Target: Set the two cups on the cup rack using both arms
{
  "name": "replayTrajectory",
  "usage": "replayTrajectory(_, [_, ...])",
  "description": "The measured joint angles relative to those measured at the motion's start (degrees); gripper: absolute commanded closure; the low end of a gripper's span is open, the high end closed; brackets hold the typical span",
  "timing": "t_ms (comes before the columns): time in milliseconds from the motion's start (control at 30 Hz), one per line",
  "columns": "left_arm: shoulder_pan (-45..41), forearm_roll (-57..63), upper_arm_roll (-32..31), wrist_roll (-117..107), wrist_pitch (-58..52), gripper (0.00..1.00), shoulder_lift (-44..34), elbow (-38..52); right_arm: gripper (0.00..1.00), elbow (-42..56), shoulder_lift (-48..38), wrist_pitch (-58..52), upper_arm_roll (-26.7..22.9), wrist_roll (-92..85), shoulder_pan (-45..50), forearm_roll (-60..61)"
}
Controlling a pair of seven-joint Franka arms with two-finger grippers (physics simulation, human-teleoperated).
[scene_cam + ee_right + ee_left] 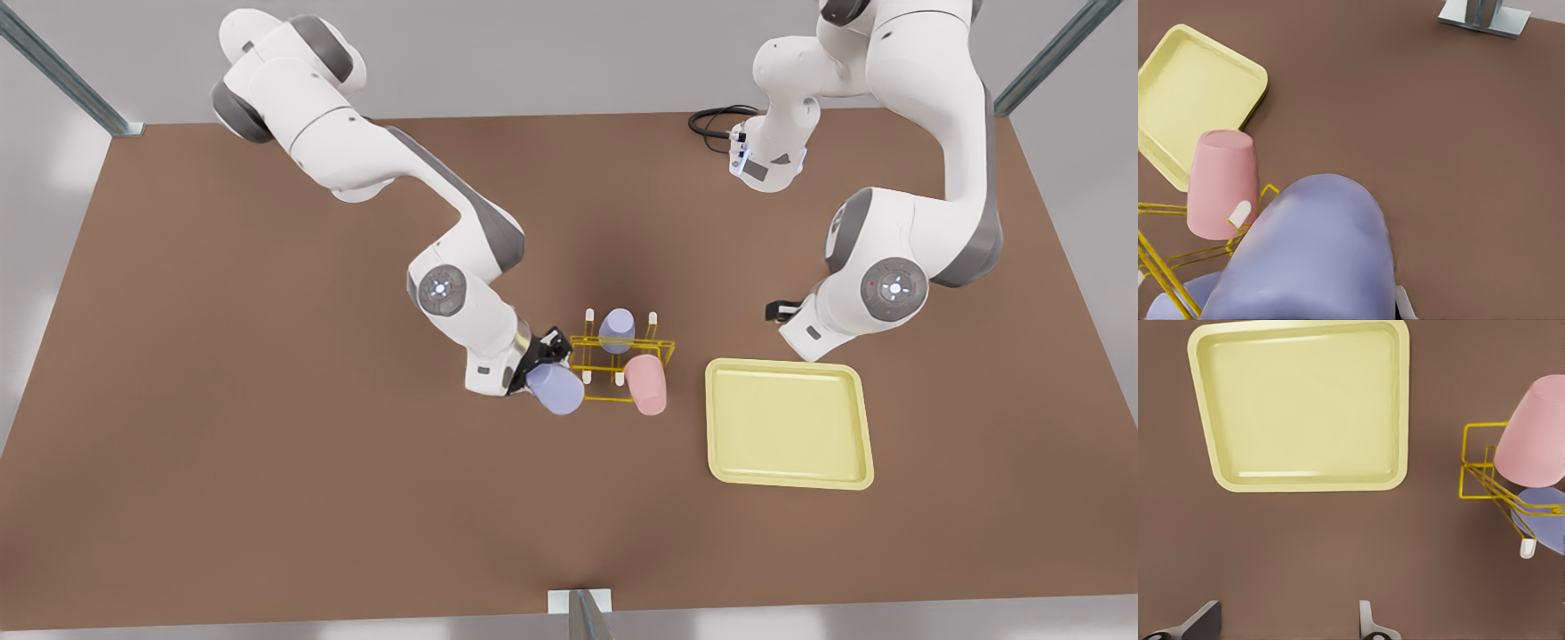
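the right gripper (pixel 544 354), at the rack's end on the front view's left, has its jaws clenched on a lavender cup (pixel 555 388), tilted and just beside the yellow wire cup rack (pixel 622 356). to finish well, line the cup's mouth over a free white-tipped peg before lowering, clear of the pink cup (pixel 646 384) already on the rack; another lavender cup (pixel 616 330) sits on a far peg. the left gripper (pixel 1281 623) waits above the worktop (pixel 267 444) near the pale-yellow tray (pixel 717 427), jaws spread wide, holding nothing.
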Motion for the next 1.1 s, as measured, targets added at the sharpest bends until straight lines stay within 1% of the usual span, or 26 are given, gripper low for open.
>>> replayTrajectory(133, [0.04, -0.30, 0.00, 1.30, -0.04, 0.00, 0.10, 0.00, 0.17, -0.05, 1.00, 0.12, 0.08, 0.01, 1.95, 0.12])
replayTrajectory(500, [0.19, -0.45, 0.08, 3.68, -0.09, 0.00, 0.14, 0.00, 0.17, -0.59, 2.39, -0.33, 0.28, -0.16, 3.29, 0.13])
replayTrajectory(533, [0.21, -0.46, 0.08, 3.83, -0.06, 0.00, 0.18, -0.04, 0.16, -0.62, 2.60, -0.35, 0.45, -0.15, 3.35, 0.14])
replayTrajectory(567, [0.21, -0.48, 0.09, 3.98, -0.03, 0.00, 0.20, -0.06, 0.00, -0.68, 2.73, -0.37, 0.53, -0.12, 3.38, 0.12])
replayTrajectory(733, [1.06, -1.47, 0.17, 4.61, 0.23, 0.00, 0.30, -0.09, 0.00, -0.84, 2.86, -0.48, 0.61, 0.01, 3.44, 0.08])
replayTrajectory(800, [1.11, -1.71, 0.18, 4.82, 0.35, 0.00, 0.30, -0.06, 0.00, -0.41, 1.27, -1.59, 0.40, 0.10, 3.05, 0.10])
replayTrajectory(833, [1.11, -1.76, 0.18, 4.92, 0.41, 0.00, 0.30, -0.03, 0.00, 0.75, -1.21, -4.57, -0.87, 0.40, 1.91, -0.04])
replayTrajectory(867, [1.10, -1.78, 0.18, 5.01, 0.47, 0.00, 0.30, -0.01, 0.00, 2.86, -3.43, -9.33, -4.93, 0.90, 0.78, -0.20])
replayTrajectory(967, [1.09, -1.82, 0.18, 5.27, 0.59, 0.00, 0.28, 0.00, 0.00, 11.84, -6.08, -24.77, -25.73, 1.77, -1.34, -2.11])
replayTrajectory(1000, [1.09, -1.83, 0.18, 5.35, 0.61, 0.00, 0.25, 0.04, 0.00, 15.19, -7.97, -29.86, -29.51, 1.77, -2.09, -2.99])
replayTrajectory(1033, [1.10, -1.85, 0.18, 5.42, 0.62, 0.00, 0.20, 0.41, 0.00, 16.19, -11.33, -34.28, -30.90, 1.65, -3.71, -3.73])
replayTrajectory(1100, [1.15, -1.91, 0.25, 5.55, 0.54, 0.00, 0.11, 1.15, 0.00, 12.24, -19.76, -41.16, -31.65, 1.26, -6.50, -4.71])
